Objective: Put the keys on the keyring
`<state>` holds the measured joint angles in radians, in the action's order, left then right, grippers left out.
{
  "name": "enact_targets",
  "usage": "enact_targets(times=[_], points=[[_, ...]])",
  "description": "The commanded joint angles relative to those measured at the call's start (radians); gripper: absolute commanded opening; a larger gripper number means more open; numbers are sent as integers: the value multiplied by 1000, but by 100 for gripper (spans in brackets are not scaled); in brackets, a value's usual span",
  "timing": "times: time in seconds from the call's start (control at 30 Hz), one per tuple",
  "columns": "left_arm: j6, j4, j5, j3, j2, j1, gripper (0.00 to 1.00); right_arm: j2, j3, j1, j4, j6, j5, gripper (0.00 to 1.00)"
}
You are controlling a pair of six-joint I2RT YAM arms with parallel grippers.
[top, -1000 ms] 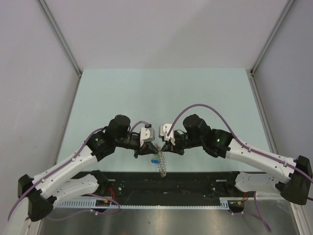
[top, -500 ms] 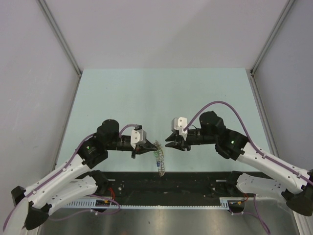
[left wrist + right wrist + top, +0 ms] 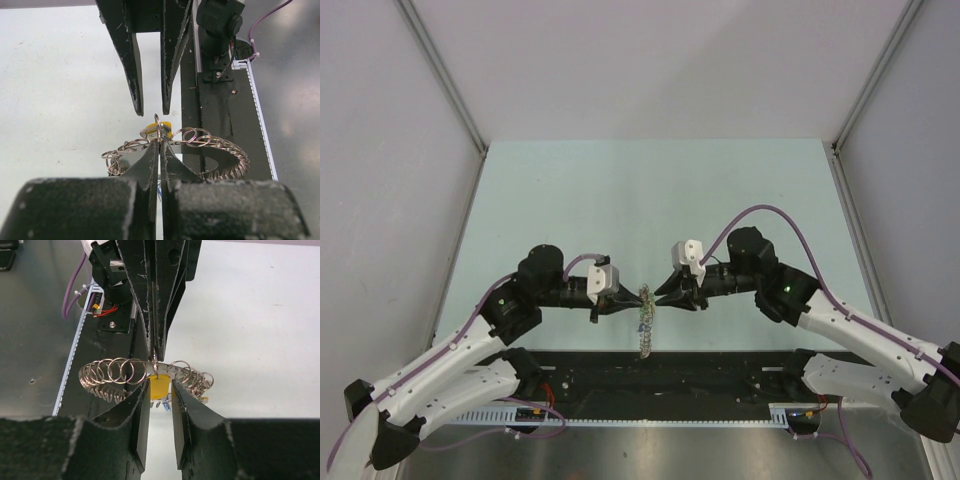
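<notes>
The left gripper (image 3: 159, 147) is the landmark. Its two black, scuffed, wedge-shaped fingers are clenched flat together on one thin wire loop of the keyring (image 3: 200, 135), a grey metal chain of many small overlapping rings, shiny and jagged along its edge like a slack coil.

From that pinch the keyring droops away on both sides in a shallow arc. Its longer part curves off toward the black base plate (image 3: 720, 375), and a shorter bunch of loops lies on the other side, over the pale green tabletop (image 3: 620, 200). In the overhead view the keyring (image 3: 644, 325) reads as a narrow strip whose long axis runs crosswise to the left gripper's fingers, from the fingertips toward the base plate. Whether its low end touches anything cannot be told.

The keys (image 3: 160, 389) hang just under the pinched loop, right at the left gripper's tips. A smooth yellow-orange plastic head shows plainly; the shafts are too small to make out.

The right gripper (image 3: 159, 386) faces the left gripper tip to tip, almost touching. Its matte black fingers are released, standing apart with a clear gap, and the yellow head sits in line with that gap.
</notes>
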<state>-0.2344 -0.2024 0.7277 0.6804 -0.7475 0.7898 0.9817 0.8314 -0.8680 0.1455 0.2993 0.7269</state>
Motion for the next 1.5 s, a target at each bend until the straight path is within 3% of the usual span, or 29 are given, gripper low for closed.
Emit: enact_targets(times=[0.0, 0.3, 0.47, 0.93, 1.47], points=[[17, 80, 32, 2, 20, 6, 0, 14, 2, 6, -81, -23, 49, 27], [18, 83, 41, 2, 16, 6, 0, 31, 2, 6, -101, -29, 72, 15], [23, 81, 44, 4, 10, 6, 0, 32, 0, 6, -104, -29, 83, 0], [17, 6, 52, 42, -61, 8, 0, 31, 25, -35, -50, 11, 2, 0], [113, 115, 19, 8, -3, 0, 0, 26, 28, -40, 68, 70, -37, 0]])
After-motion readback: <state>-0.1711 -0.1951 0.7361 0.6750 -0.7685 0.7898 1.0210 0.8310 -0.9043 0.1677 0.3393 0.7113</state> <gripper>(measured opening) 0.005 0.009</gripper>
